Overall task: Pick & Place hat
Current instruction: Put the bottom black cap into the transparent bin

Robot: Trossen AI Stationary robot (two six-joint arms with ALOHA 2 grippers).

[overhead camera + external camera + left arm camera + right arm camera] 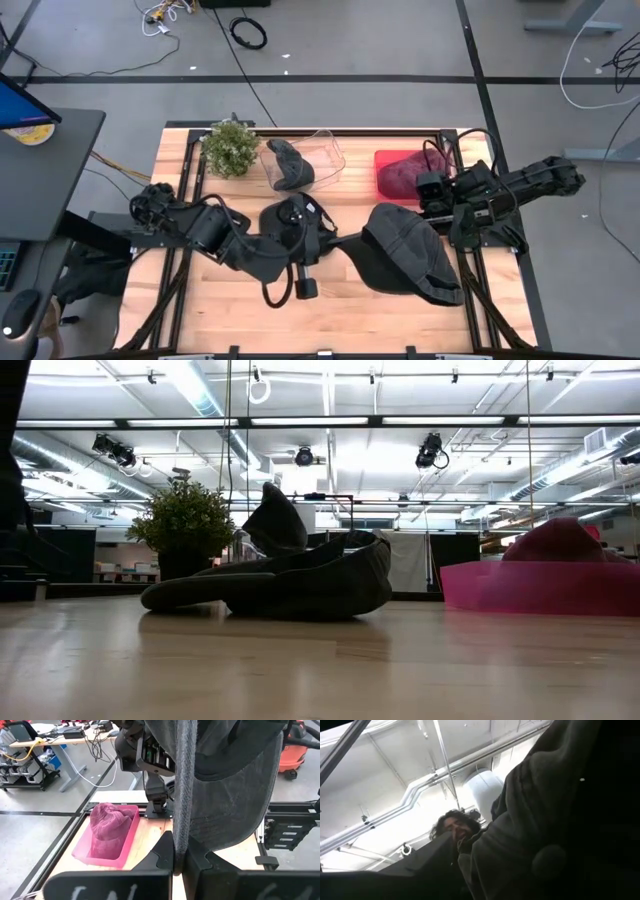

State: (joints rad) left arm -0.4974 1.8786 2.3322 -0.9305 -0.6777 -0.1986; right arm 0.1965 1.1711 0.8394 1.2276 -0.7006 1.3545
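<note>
A dark grey hat hangs in the air above the table, right of centre. My left gripper reaches in from the left and is shut on its near-left edge. My right gripper stands at the hat's right side. Its wrist view shows dark cloth close up and a person against the ceiling. A second dark hat sits in a clear bin. A maroon hat sits in a pink bin. My left gripper pinches the hat's rim edge between its two fingers; the edge shows edge-on as a thin band running out ahead of them. The fingers come in about level from the table's left. The hat's crown spreads beyond them, and its underside hangs clear of the table.
A potted plant stands at the far left beside the clear bin. The pink bin is at the far right, close under the right arm. Bare wood runs along the near edge.
</note>
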